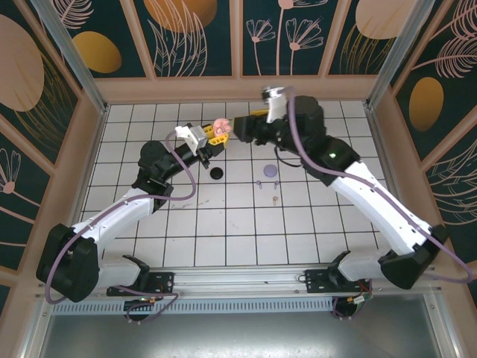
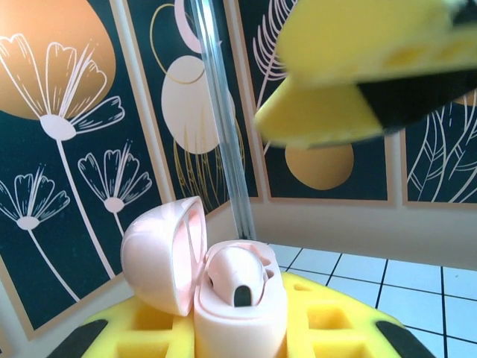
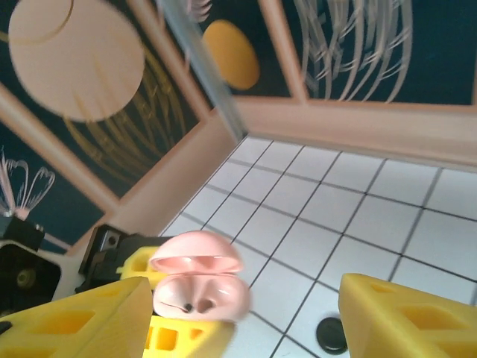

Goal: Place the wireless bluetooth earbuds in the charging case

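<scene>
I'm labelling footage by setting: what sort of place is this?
Probably a robot test cell: a white gridded table, flower-printed wall panels around it, plus a left arm and a right arm bolted at its near edge.

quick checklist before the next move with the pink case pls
1. pink case gripped in left fingers: ok
2. lid open: ok
3. one earbud seated in the case: ok
4. a second one seated beside it: cannot tell
5. right fingers open, holding nothing: ok
</scene>
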### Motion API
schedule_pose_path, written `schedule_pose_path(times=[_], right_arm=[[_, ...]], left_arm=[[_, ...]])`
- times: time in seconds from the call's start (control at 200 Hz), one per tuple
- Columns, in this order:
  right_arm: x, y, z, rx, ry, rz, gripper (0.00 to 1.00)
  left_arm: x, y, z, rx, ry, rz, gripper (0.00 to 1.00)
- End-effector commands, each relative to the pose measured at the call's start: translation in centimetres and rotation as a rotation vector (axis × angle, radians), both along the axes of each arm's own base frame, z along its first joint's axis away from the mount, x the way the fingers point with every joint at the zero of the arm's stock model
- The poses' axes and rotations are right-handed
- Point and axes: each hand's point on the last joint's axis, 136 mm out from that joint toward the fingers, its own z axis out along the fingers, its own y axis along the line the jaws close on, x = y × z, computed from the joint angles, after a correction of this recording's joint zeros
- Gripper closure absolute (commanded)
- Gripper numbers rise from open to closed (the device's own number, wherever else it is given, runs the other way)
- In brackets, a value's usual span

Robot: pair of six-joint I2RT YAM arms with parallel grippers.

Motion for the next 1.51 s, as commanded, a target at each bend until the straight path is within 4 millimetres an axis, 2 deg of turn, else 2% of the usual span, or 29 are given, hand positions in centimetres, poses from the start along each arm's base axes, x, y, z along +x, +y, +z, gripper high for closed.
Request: schedule_pose_path(times=[0.0, 0.075, 0.18, 0.34, 0.435, 0.525, 0.596, 0.721, 0.821, 1.096, 1.501], right_arm=[[0.1, -4.3, -1.3, 0.043, 0.108, -0.160, 0.32], [0.5, -6.1, -5.4, 0.023, 0.218, -0.241, 0.33], [0.9, -8.8, -12.5, -0.043, 0.399, -0.385, 0.35], [-0.4, -11.5, -22.6, -0.179, 0.661, -0.550, 0.38], [-1.3, -12.4, -27.1, -0.250, 0.767, -0.604, 0.40], [-1.9, -12.4, -30.2, -0.296, 0.839, -0.609, 0.42], [-2.3, -12.3, -32.3, -0.337, 0.881, -0.603, 0.47], [-2.7, -12.1, -34.9, -0.394, 0.925, -0.581, 0.52], [-2.7, -12.0, -36.1, -0.422, 0.944, -0.578, 0.53], [-1.8, -11.0, -37.7, -0.444, 0.967, -0.568, 0.57], [-0.5, -9.3, -38.9, -0.473, 0.978, -0.538, 0.59]], left_arm=[[-0.8, 0.4, 1.4, -0.042, -0.044, 0.001, 1.00], [-0.9, 0.6, 1.4, -0.045, -0.047, 0.010, 1.00], [-1.1, 0.7, 1.5, -0.046, -0.047, 0.014, 1.00], [-1.4, 0.9, 1.4, -0.050, -0.045, 0.009, 1.00], [-1.5, 0.9, 1.4, -0.052, -0.044, 0.006, 1.00], [-1.6, 0.9, 1.4, -0.056, -0.044, 0.004, 1.00], [-1.7, 0.9, 1.4, -0.061, -0.045, 0.002, 1.00], [-1.8, 1.0, 1.4, -0.066, -0.043, -0.001, 1.00], [-1.8, 0.9, 1.4, -0.070, -0.045, -0.006, 1.00], [-1.6, 0.8, 1.2, -0.075, -0.043, -0.011, 1.00], [-1.2, 0.5, 0.5, -0.064, -0.040, -0.012, 1.00]])
